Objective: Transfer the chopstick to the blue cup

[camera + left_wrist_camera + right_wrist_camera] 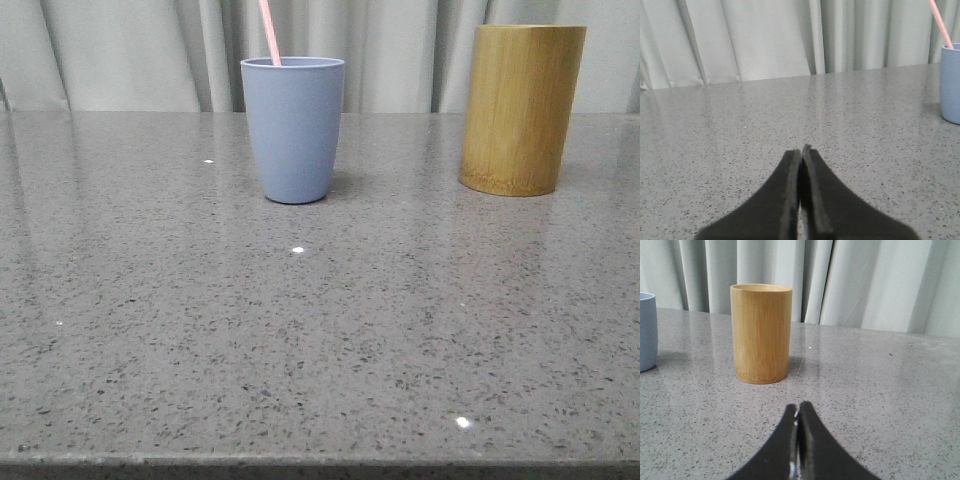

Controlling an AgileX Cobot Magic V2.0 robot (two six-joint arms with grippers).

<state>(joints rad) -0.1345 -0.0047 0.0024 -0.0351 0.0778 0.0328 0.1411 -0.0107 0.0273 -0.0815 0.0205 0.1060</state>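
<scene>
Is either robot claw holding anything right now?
Nothing. Left gripper and right gripper are shut empty; the chopstick stands in the blue cup.

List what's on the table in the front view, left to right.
blue cup with the chopstick standing in it, leaning left → bamboo cylinder. Both stand upright on the table, well apart.

Even, soft lighting all round, nothing blown out.

The speckled table (pixel 320 330) picks up a few tiny glare dots and faint streaky reflections of the curtain (pixel 130 50). The blue cup (pixel 293 130) and bamboo cylinder (pixel 520 110) throw only weak shadows at their bases. Wrist views look slightly soft, with the black fingers (pixel 785 205) up close blurry.
</scene>
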